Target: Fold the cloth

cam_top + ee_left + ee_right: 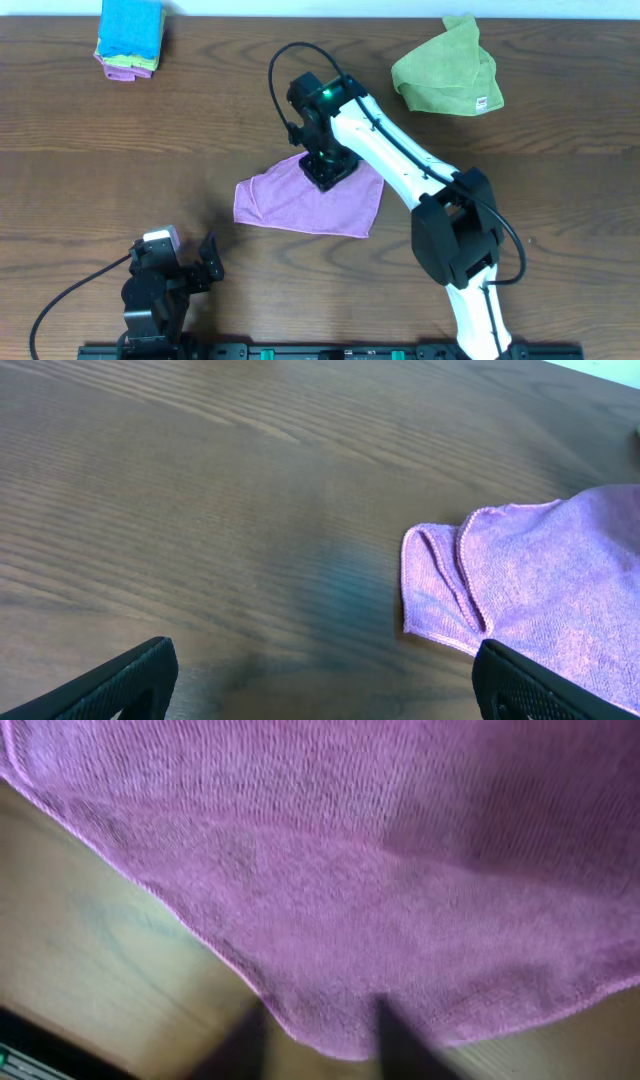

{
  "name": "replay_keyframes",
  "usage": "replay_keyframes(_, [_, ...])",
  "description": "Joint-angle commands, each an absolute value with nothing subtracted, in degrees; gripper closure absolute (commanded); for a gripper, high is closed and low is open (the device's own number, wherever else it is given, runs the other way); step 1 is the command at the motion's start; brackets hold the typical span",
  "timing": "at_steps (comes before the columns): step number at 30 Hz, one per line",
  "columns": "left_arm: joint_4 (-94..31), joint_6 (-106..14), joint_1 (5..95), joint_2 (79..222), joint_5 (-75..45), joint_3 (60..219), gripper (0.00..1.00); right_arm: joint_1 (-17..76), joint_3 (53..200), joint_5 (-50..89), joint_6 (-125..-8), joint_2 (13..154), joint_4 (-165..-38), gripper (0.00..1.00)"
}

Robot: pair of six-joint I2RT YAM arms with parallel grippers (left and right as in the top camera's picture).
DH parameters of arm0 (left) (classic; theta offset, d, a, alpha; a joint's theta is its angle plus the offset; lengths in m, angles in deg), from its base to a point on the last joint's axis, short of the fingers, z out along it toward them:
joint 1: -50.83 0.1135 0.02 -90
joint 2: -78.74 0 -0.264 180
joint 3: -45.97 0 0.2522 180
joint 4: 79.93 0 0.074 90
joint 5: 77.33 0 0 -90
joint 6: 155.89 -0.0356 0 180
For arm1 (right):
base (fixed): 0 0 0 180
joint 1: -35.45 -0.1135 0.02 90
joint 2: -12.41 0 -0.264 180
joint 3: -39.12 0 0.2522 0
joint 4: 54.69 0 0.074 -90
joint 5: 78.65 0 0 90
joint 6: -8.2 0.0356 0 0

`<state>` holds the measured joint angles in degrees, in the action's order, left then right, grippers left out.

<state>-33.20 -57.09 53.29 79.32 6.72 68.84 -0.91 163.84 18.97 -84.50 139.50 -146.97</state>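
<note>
Step in hand: the first fold, at the grasp stage, as judged from the layout. The cloth [300, 205], lilac microfibre, lies at the centre of the overhead frame as an uneven, flattened patch. It is not yet a tidy rectangle.

The right arm [400, 150] reaches in from the lower right; the right jaws hover over the middle of the cloth. In the right wrist view they show as two dark blurs at the lower edge with the hem between them; they do not yet pinch the fabric.

The left arm [150, 290] sits at the lower left, apart from the cloth; the left jaws are spread wide and hold nothing. In the left wrist view, the cloth's near corner lies ahead at the right, with two hem lines close together; one layer is probably lapped over there.

Next move calls for:
- a firm pinch on the hem alone, not on the desk;
- a lift and carry of that edge across to the opposite edge;
- hems brought level before release.

Surface: the desk [100, 180] is dark brown wood grain, matt and flat. A green cloth [445, 75] lies at the upper right; a stack of folded cloths [130, 38], blue on top, lies at the upper left. Both are well apart from the work. Room: only a pale strip shows beyond the desk's far edge.
</note>
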Motion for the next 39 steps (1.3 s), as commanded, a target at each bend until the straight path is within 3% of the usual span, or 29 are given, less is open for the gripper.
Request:
replay_keyframes(1, [-33.2, -57.1, 53.1, 78.9, 7.1, 68.4, 0.05, -1.0, 163.8, 20.4, -83.0, 138.6, -146.4, 0.98])
replay_keyframes(8, [-33.2, -57.1, 53.1, 78.9, 7.1, 68.4, 0.05, -1.0, 163.8, 20.5, -82.2, 128.4, -142.9, 0.98])
replay_keyframes(11, [-33.5, -57.1, 53.1, 78.9, 7.1, 68.4, 0.05, -1.0, 162.0, 13.3, -78.3, 118.5, -142.6, 0.98])
replay_keyframes(17, [-34.1, -56.1, 53.1, 78.9, 2.7, 68.4, 0.05, -0.9, 139.0, 11.6, -77.1, 99.1, -132.8, 0.98])
replay_keyframes(22, [-37.2, -51.5, 53.1, 78.9, -7.2, 68.4, 0.05, -0.8, 117.8, 19.5, -77.1, 86.9, -123.1, 0.98])
replay_keyframes(29, [-40.4, -49.5, 53.0, 78.9, -8.9, 68.4, 0.05, -0.8, 99.6, 24.6, -72.4, 79.3, -112.7, 0.99])
replay_keyframes(39, [-59.8, -44.8, 51.2, 88.2, -17.0, 68.5, 0.04, -0.2, 100.5, 25.7, -70.2, 71.3, -111.3, 0.98])
